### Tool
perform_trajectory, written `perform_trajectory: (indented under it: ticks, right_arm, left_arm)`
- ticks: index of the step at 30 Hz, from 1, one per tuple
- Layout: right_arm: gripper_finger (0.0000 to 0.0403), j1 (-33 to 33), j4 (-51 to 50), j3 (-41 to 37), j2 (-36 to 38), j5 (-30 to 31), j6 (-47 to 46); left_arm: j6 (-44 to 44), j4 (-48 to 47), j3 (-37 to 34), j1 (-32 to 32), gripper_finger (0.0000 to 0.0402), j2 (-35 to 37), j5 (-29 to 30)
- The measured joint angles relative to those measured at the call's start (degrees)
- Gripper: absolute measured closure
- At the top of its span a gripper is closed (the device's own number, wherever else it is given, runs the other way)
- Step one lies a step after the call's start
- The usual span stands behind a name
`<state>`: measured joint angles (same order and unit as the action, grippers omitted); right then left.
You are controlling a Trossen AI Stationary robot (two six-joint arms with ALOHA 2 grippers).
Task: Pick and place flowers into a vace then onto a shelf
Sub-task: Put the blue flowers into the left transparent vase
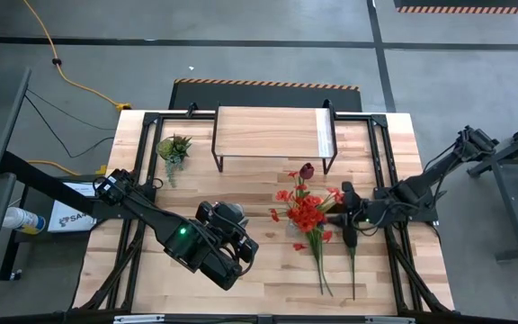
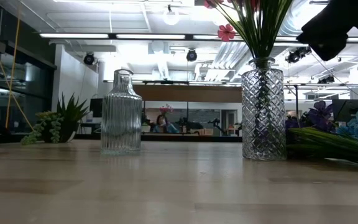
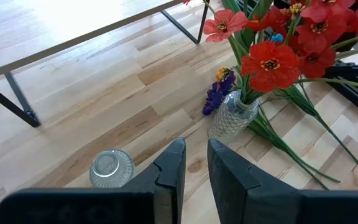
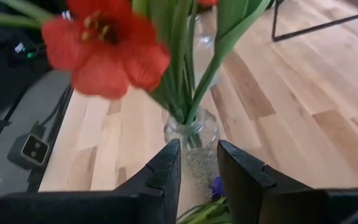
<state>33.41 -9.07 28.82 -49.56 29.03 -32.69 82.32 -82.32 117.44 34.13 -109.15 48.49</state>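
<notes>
Flowers: a bunch of red blooms on green stems stands upright in a patterned clear vase on the table, right of centre. More flowers, purple and blue among them, lie flat on the wood just beside the vase, their stems running toward the near edge.
Shelf: a low light-wood board on thin dark legs at the far middle of the table, bare on top.
Second vase: a ribbed clear bottle, empty, standing upright left of the flower vase and well apart from it.
Right gripper: close to the flower vase on its right side, fingers parted by a narrow gap and holding nothing; the vase sits just beyond the tips.
Left gripper: above the near-left table, beside the ribbed bottle, fingers a narrow gap apart and empty.
Potted plant: small, green and spiky, at the far left near the shelf.
</notes>
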Motion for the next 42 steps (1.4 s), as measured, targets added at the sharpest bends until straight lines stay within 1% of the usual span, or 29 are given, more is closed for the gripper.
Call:
perform_trajectory:
  ticks: [4,6,8,14,16,20,22,28,37,42]
  right_arm:
    - [0.0299,0.00,-1.61,0.02,-0.15,-1.97,-0.48]
    - [0.0297,0.00,-2.83,0.01,0.19,-5.14,-2.19]
    - [0.0297,0.00,-4.39,0.02,0.65,-10.53,-4.80]
    - [0.0302,0.00,-11.14,0.02,0.96,-30.10,-15.47]
    - [0.0302,0.02,-13.48,0.02,0.96,-34.79,-18.61]
    - [0.0300,0.51,-16.56,0.02,0.96,-40.59,-24.61]
    - [0.0301,1.51,-18.18,0.02,0.96,-41.54,-26.69]
    - [0.0308,5.40,-22.49,0.02,0.96,-40.88,-35.85]
    - [0.0313,12.72,-22.83,0.02,0.96,-40.88,-47.36]
    - [0.0313,17.52,-22.78,0.02,0.96,-36.38,-54.46]
  left_arm:
    - [0.00,0.24,0.00,0.00,0.0298,-0.01,0.00]
    - [0.00,0.27,0.00,0.00,0.0298,0.00,-0.13]
    - [0.00,0.26,0.00,0.00,0.0298,0.00,-0.35]
    - [0.00,0.28,0.00,-0.01,0.0298,0.00,-0.61]
    - [0.00,0.31,0.00,0.00,0.0298,0.01,-0.61]
    - [0.00,0.87,0.00,0.00,0.0298,0.01,-1.72]
    - [0.00,1.58,-0.02,0.00,0.0298,-0.01,-2.54]
    - [0.00,1.75,-0.01,0.02,0.0298,-0.01,-5.53]
    - [0.00,0.72,-0.02,0.02,0.0298,-0.01,-9.27]
    - [0.00,-1.93,0.00,0.04,0.0298,-0.01,-11.10]
